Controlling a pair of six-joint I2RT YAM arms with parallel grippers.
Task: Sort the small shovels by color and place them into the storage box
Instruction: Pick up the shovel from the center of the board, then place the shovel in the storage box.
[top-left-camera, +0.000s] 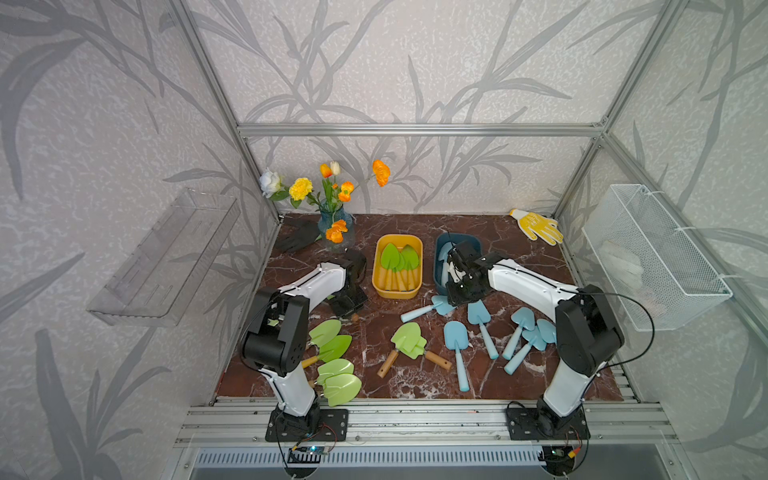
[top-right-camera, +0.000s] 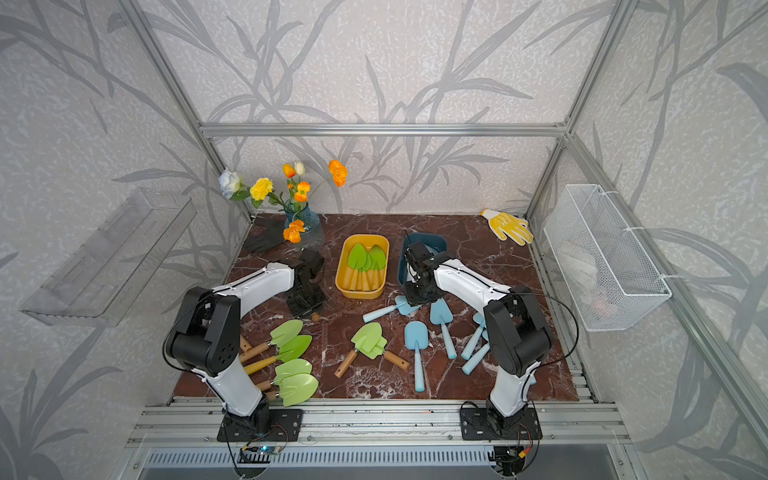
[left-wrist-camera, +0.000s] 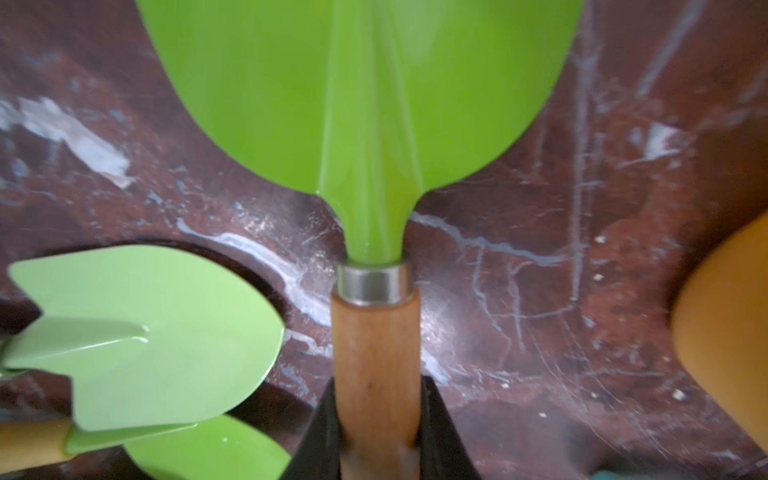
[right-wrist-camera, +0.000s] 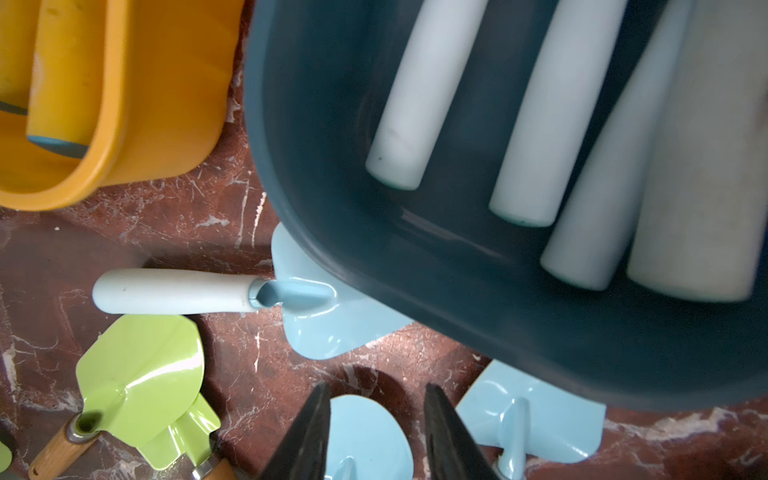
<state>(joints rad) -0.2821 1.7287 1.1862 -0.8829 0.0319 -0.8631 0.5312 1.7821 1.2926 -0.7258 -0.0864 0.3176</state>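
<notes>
The left gripper (left-wrist-camera: 377, 388) is closed on the wooden handle of a green shovel (left-wrist-camera: 361, 104), whose blade extends ahead of the fingertips. The right gripper (right-wrist-camera: 376, 388) is narrowly parted and empty over a blue shovel (right-wrist-camera: 370, 432). The blue storage box (right-wrist-camera: 316, 166) is located just ahead of it.

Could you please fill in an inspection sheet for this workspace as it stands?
Surface: red-brown marble tabletop.
Job's things: green shovels in yellow box; blue shovels in dark blue box; loose green shovels and loose blue shovels lie on the table.
Clutter: flower vase, black glove, yellow glove.
Grippers: left gripper shut on held green shovel by its wooden handle; right gripper open, empty.
Cables: black cable loops beside right arm.
Surroundings: clear shelf, wire basket on side walls.
</notes>
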